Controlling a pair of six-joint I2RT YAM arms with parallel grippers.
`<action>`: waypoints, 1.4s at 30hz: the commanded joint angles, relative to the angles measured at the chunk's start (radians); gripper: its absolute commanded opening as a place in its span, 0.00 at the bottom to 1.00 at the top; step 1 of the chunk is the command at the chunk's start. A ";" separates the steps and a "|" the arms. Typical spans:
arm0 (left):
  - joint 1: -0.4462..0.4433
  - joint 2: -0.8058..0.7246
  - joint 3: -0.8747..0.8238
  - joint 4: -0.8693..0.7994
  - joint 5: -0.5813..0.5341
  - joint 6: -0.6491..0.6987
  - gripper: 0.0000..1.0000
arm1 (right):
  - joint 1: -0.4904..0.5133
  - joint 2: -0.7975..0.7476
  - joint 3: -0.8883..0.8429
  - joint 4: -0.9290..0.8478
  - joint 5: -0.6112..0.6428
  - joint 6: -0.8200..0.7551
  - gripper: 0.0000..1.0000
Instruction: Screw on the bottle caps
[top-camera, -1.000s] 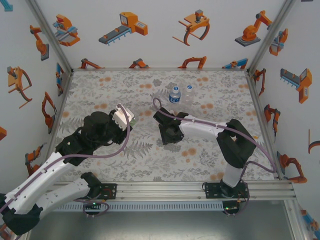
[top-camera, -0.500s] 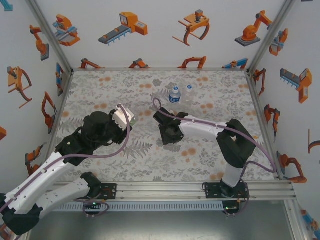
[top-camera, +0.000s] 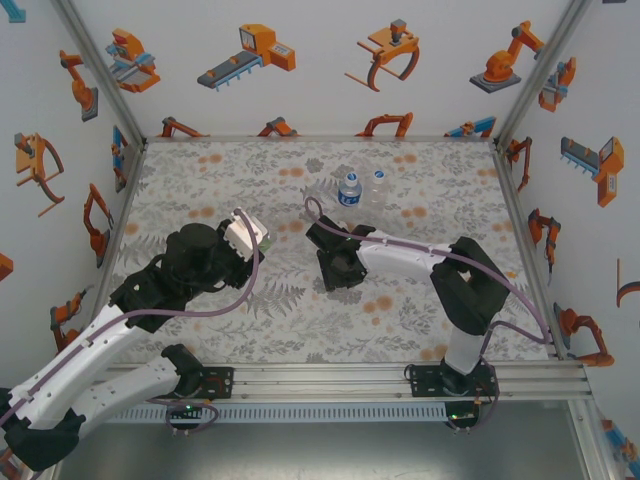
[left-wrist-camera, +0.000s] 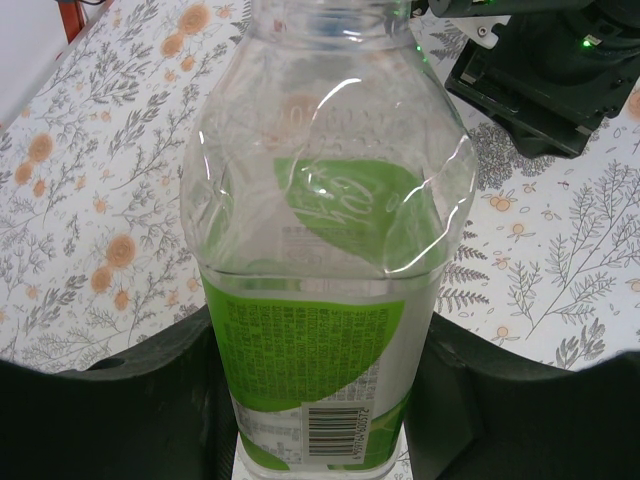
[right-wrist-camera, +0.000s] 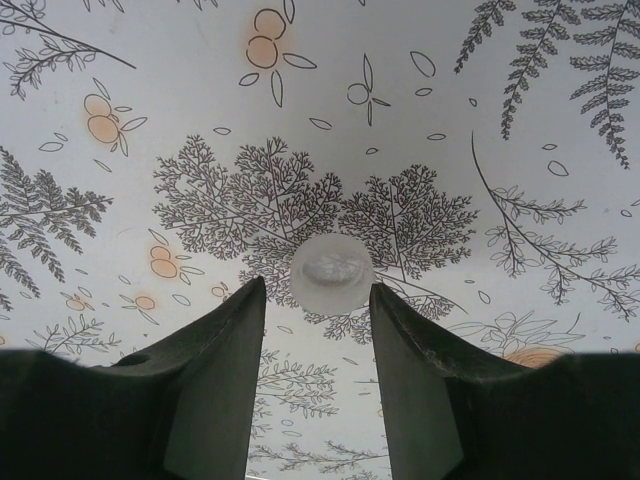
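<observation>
The cap (right-wrist-camera: 332, 272) lies on the table (top-camera: 250, 170). Two bottles (top-camera: 348, 188) stand behind the cap. A third bottle (left-wrist-camera: 320, 250) is left of it.

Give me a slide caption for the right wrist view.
Open right end effector framing a white cap on the floral table.

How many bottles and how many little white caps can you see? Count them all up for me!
Bottles: 3 (green-label bottle, blue-label bottle, plain bottle)
Caps: 1 (loose white cap)
Total: 4
</observation>
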 joint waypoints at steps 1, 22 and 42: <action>0.003 -0.008 -0.006 0.003 -0.010 0.012 0.08 | 0.007 0.011 0.010 -0.015 0.010 -0.007 0.46; 0.003 -0.011 -0.010 0.006 -0.016 0.008 0.08 | 0.006 0.005 -0.012 0.010 0.007 -0.001 0.45; 0.003 -0.008 -0.012 0.007 -0.016 0.008 0.08 | 0.007 -0.029 0.017 0.008 -0.019 -0.005 0.42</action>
